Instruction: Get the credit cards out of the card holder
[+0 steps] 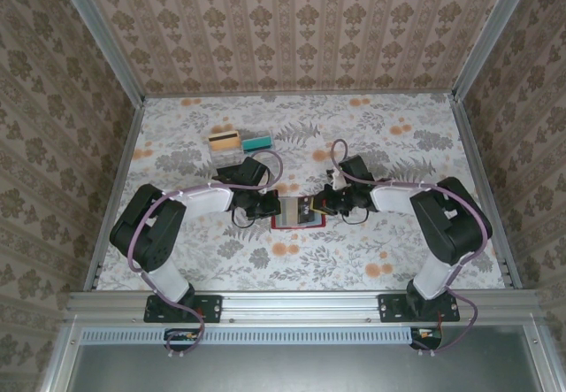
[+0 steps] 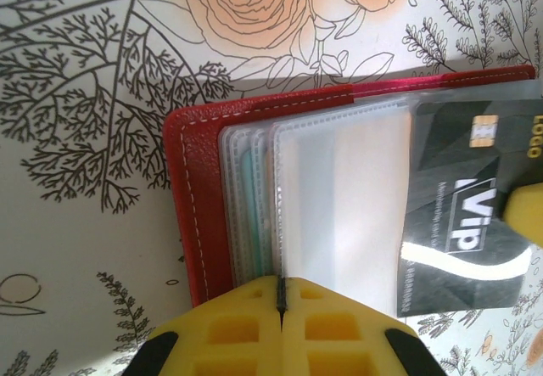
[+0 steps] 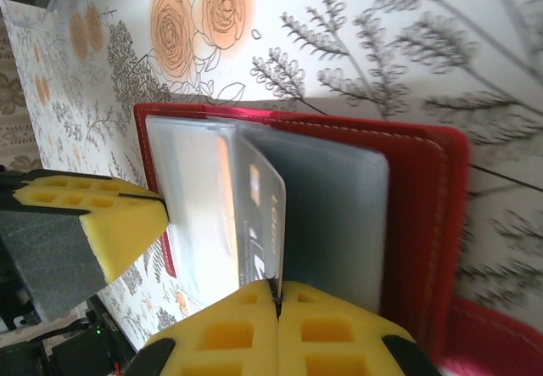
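Observation:
The red card holder (image 1: pixel 298 222) lies open mid-table between both grippers, its clear sleeves (image 2: pixel 339 198) fanned out. My left gripper (image 2: pixel 281 284) is shut on the edge of a clear sleeve, holding it down. A black credit card (image 2: pixel 462 223) sticks partway out of that sleeve. My right gripper (image 3: pixel 274 287) is shut on the black card's (image 3: pixel 259 215) edge. The holder's red cover (image 3: pixel 445 215) lies flat beneath. In the top view the left gripper (image 1: pixel 268 206) and right gripper (image 1: pixel 325 204) face each other across the holder.
A clear tray (image 1: pixel 232 155) stands at the back left with a tan, dark-striped card (image 1: pixel 224 137) and a teal card (image 1: pixel 257 143) in it. The flowered tablecloth (image 1: pixel 398 250) covers the table, which is walled on three sides.

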`<state>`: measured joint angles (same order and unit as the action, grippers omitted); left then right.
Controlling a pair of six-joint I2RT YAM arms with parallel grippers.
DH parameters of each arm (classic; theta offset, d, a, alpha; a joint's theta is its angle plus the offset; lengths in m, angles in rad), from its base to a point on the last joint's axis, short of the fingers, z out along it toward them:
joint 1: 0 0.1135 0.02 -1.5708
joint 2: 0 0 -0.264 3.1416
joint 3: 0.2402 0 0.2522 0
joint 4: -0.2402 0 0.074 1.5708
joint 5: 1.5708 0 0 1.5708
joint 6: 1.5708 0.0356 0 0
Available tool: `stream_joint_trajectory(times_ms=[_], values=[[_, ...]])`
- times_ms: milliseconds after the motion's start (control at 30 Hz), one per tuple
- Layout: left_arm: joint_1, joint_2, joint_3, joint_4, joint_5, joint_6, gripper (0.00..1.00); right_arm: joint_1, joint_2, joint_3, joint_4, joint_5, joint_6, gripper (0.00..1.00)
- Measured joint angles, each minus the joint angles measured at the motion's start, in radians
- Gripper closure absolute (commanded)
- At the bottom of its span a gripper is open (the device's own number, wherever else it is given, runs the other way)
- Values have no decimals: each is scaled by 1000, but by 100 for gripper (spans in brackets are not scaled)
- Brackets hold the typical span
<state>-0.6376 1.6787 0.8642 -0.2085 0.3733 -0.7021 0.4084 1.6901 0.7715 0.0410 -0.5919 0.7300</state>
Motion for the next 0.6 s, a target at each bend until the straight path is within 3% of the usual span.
stream_joint_trajectory(times_ms=[133, 200, 400, 600], values=[[5, 0, 3, -10, 0, 3, 100, -24, -62, -16, -48, 4, -18, 98], [6, -3, 7, -24, 0, 4, 86, -29, -92, -16, -69, 6, -24, 99], [39, -74, 10, -61, 7, -14, 58, -32, -172, -8, -119, 8, -27, 100], [89, -191, 14, 48, 102, -109, 54, -33, -216, 40, -124, -2, -15, 100]])
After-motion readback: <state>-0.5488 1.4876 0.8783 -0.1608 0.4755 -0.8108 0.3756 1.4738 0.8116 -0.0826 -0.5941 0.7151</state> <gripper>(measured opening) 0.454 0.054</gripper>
